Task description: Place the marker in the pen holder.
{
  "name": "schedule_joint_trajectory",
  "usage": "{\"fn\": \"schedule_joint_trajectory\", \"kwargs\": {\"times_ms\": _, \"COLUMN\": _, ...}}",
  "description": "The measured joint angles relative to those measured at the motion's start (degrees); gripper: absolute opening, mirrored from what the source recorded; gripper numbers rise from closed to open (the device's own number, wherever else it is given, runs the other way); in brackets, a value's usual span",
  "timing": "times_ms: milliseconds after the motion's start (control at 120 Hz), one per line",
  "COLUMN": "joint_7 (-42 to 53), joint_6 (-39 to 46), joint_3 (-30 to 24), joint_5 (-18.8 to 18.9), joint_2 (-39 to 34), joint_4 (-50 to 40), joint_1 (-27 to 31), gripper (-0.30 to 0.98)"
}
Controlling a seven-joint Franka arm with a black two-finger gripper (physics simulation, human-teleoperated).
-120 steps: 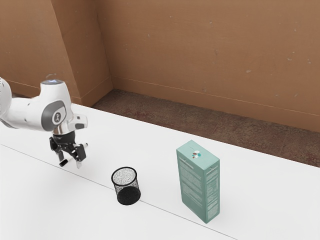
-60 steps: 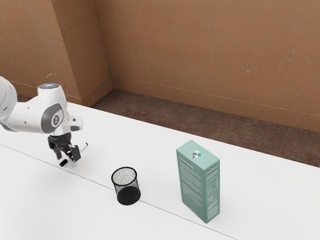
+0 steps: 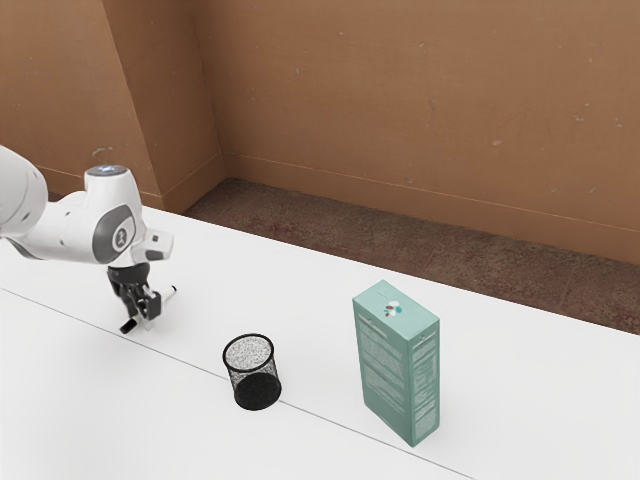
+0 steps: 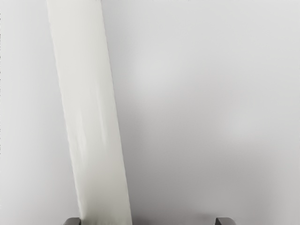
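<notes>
Low over the table, my gripper [image 3: 140,314] straddles the middle of the marker [image 3: 167,295]. The marker lies tilted across the white surface, its black end showing on one side of the hand and its pale barrel on the other. From the hand, the white barrel of the marker [image 4: 91,112] runs between the two tips of my open gripper [image 4: 149,222], close against one finger and well apart from the other. The black mesh pen holder [image 3: 253,372] stands upright, some way toward the exterior view's right.
A tall green box [image 3: 397,365] stands beyond the pen holder, toward the exterior view's right. The white table [image 3: 330,300] has a thin dark line running across it. Behind the table is a brown wall.
My hand has come down closer to the table around the marker, shifting first toward the exterior view's left and then slightly back. The pen holder and box have stayed put.
</notes>
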Motion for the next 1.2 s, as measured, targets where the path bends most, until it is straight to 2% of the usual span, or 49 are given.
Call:
{"fn": "schedule_joint_trajectory", "kwargs": {"times_ms": 242, "joint_7": 1.7, "joint_6": 0.0, "joint_3": 0.0, "joint_5": -0.7, "joint_2": 0.1, "joint_4": 0.3, "joint_1": 0.1, "gripper": 0.14}}
{"fn": "schedule_joint_trajectory", "kwargs": {"times_ms": 567, "joint_7": 2.8, "joint_6": 0.0, "joint_3": 0.1, "joint_5": -1.3, "joint_2": 0.0, "joint_4": 0.3, "joint_1": 0.1, "gripper": 0.01}}
{"fn": "schedule_joint_trajectory", "kwargs": {"times_ms": 717, "joint_7": 2.9, "joint_6": -1.5, "joint_3": -0.2, "joint_5": -1.1, "joint_2": -3.6, "joint_4": 0.2, "joint_1": -0.4, "gripper": -0.03}}
{"fn": "schedule_joint_trajectory", "kwargs": {"times_ms": 892, "joint_7": 2.4, "joint_6": -11.8, "joint_3": -0.4, "joint_5": -0.6, "joint_2": -16.6, "joint_4": 0.5, "joint_1": -4.4, "gripper": -0.07}}
{"fn": "schedule_joint_trajectory", "kwargs": {"times_ms": 1083, "joint_7": 1.3, "joint_6": -24.4, "joint_3": -2.7, "joint_5": 0.1, "joint_2": -22.2, "joint_4": 1.1, "joint_1": -8.0, "gripper": -0.08}}
{"fn": "schedule_joint_trajectory", "kwargs": {"times_ms": 1200, "joint_7": -0.4, "joint_6": -31.9, "joint_3": -3.8, "joint_5": 1.8, "joint_2": -24.5, "joint_4": 1.2, "joint_1": -10.8, "gripper": -0.09}}
